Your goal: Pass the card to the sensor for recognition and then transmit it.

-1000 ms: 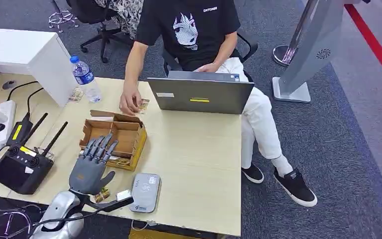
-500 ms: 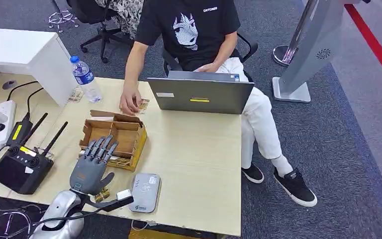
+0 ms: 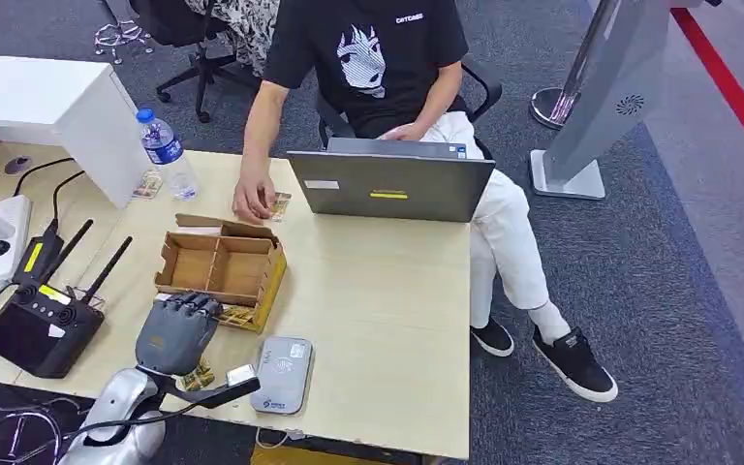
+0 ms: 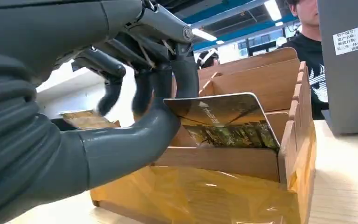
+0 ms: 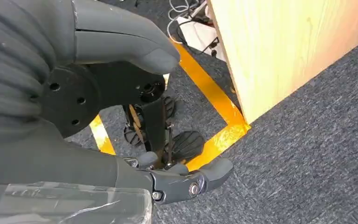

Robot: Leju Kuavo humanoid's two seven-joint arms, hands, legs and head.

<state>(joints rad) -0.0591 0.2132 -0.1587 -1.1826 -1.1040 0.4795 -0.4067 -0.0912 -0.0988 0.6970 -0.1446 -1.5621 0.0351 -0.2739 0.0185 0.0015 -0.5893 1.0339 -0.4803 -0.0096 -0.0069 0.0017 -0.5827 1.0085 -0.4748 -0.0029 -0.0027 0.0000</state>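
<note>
My left hand (image 3: 176, 334) bends down over the near edge of the cardboard box (image 3: 273, 276) on the table. In the left wrist view its thumb and fingers (image 4: 184, 77) pinch the corner of a card (image 4: 223, 114) with a forest picture, which stands in the box's near slot (image 4: 242, 161). The grey card sensor (image 3: 282, 374) lies flat near the table's front edge, just right of my left wrist. My right hand (image 5: 102, 93) hangs beside the table above the carpet and holds nothing, its fingers apart.
A person sits at the far side behind a grey laptop (image 3: 390, 186), one hand (image 3: 252, 203) resting on the table by small cards. A water bottle (image 3: 167, 155), a black antenna controller (image 3: 39, 325) and a power strip (image 3: 5, 232) stand to the left.
My left hand's fingers, stretched out flat over the box before, have curled down into the near slot and closed on the card. The person and the sensor have not moved.
</note>
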